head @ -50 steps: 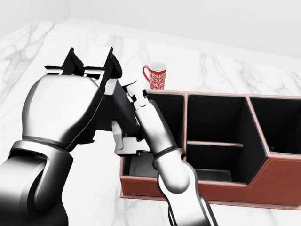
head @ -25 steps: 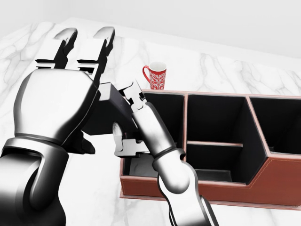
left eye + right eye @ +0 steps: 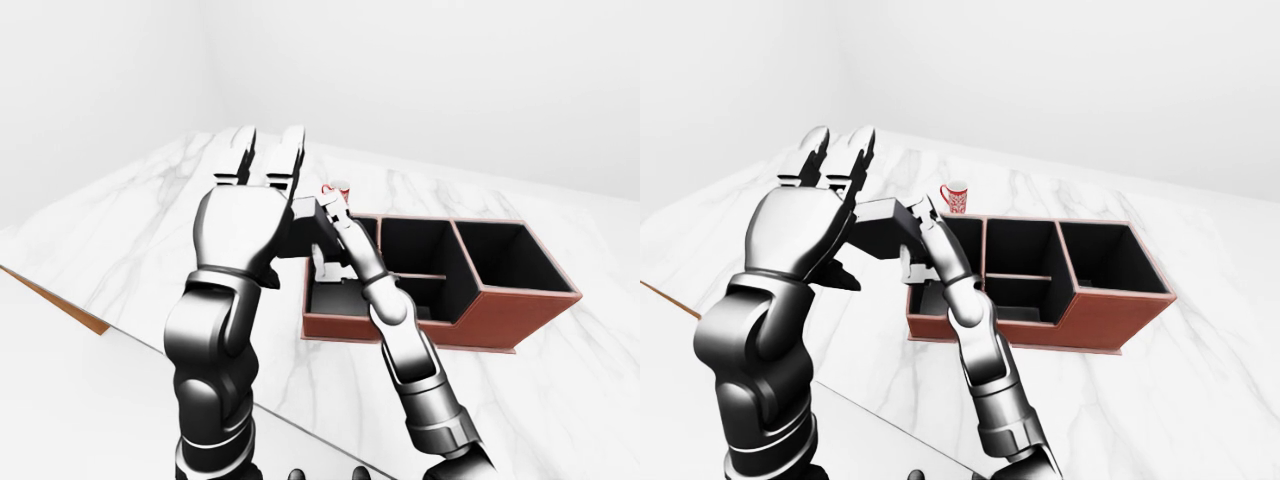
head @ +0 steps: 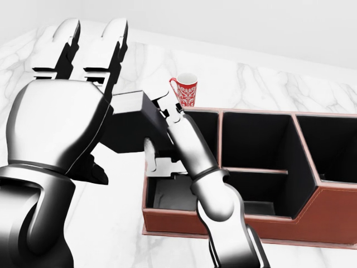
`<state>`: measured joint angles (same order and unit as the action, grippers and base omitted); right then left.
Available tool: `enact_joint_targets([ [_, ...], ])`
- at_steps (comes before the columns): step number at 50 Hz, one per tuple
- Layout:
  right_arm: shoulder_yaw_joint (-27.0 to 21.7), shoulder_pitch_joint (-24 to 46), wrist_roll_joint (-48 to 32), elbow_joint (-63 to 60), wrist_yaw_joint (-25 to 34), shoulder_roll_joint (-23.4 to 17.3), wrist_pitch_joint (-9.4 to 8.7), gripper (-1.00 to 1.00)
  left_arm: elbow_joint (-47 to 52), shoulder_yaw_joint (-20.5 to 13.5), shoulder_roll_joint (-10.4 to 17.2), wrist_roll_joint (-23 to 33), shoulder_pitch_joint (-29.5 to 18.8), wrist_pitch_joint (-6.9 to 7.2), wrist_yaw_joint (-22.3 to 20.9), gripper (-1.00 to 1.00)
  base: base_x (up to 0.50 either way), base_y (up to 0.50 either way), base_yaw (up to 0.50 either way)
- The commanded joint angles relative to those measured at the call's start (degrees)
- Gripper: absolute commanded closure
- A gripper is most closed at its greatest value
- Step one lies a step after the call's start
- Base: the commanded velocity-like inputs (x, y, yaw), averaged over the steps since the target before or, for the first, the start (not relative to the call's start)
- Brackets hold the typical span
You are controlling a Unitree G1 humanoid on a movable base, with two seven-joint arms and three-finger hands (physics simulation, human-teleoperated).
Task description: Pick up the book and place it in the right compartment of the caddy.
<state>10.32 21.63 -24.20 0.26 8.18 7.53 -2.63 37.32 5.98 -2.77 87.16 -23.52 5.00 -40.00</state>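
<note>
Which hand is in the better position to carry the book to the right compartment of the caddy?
Probably the right hand: it grips the dark book at its caddy side. The left hand, fingers straight, has let go of the book and is at its left, farther from that compartment.

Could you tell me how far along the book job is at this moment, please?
Done: the dark book is off the marble counter, held up by the right hand alone. In hand: it hangs at the left end of the caddy, beside the red mug. Left: carry it across to the right compartment, which looks empty, and release it there.
</note>
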Motion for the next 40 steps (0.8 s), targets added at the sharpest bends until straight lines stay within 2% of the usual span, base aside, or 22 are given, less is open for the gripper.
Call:
enact_joint_targets([
  [1,-3.07,2.47,6.98,-1.89,-1.24,-1.91,-1.04,1.00,1.28,-1.13,0.65,-0.91,-0.47,0.00,0.00,-1.00,0.00,0.00,0.00],
  [7,-4.93,4.06,7.96,-2.76,-1.08,-3.64,-2.37,1.00,1.52,-2.96,2.31,-2.42,-1.79,0.00,0.00,-1.00,0.00,0.00,0.00],
  [25,-8.84,7.33,10.77,-3.15,-1.86,-7.94,-2.37,1.00,1.03,-4.57,4.35,-4.78,-2.85,0.00,0.00,-1.00,0.00,0.00,0.00],
  [40,-11.80,8.87,12.89,-2.41,-2.88,-11.46,-2.37,1.00,0.24,-7.05,6.61,-10.10,-2.72,0.00,0.00,-1.00,0.00,0.00,0.00],
])
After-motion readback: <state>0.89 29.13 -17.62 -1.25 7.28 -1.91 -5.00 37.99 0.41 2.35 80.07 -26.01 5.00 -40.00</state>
